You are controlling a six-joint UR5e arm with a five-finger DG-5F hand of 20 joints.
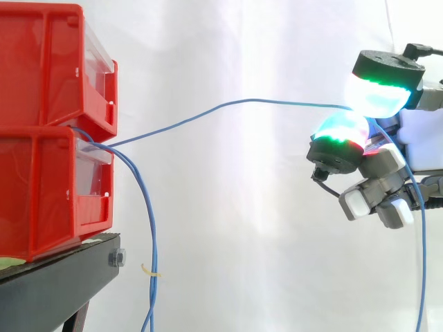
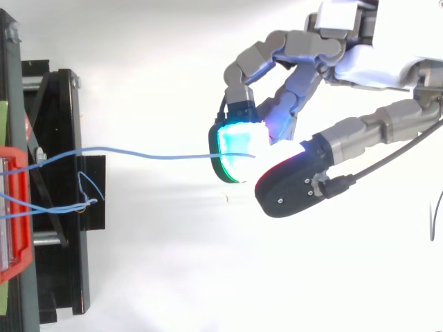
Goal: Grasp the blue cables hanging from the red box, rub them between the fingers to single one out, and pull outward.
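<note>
Black stand (image 1: 62, 277) at left; white curtain (image 1: 242, 207) behind.

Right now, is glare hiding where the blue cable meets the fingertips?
Top view: yes, the pads glow out to white at the pinch, swallowing the blue cable there. Side view: yes, though the cable shows clean against the bright curtain up to the hand.

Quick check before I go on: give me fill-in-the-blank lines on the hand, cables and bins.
The hand pinches just ____ blue cable between its pads. That cable leads back to the ____ red bin. The other blue cables hang down beside the ____ stand.
Missing words: one; lower; black.
</note>
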